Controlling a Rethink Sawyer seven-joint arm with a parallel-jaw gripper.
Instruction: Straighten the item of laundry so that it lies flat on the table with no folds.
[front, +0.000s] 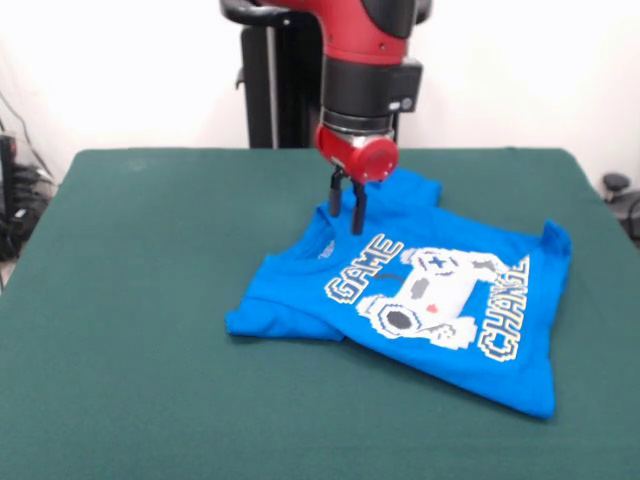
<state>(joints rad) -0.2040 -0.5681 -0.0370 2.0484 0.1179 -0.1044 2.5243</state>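
The blue T-shirt (440, 300) lies print-up on the green surface (130, 300), mostly spread, though its sleeve beside "GAME" is tucked under and the collar edge bunches. My claw (347, 208), fingers slightly parted and empty, hangs over the collar.

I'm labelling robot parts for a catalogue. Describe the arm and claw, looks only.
The arm is glossy red with a black cylindrical wrist section. Below that sits a round red head carrying the claw, which has two thin, dark, straight fingers. No cables or markings are readable.
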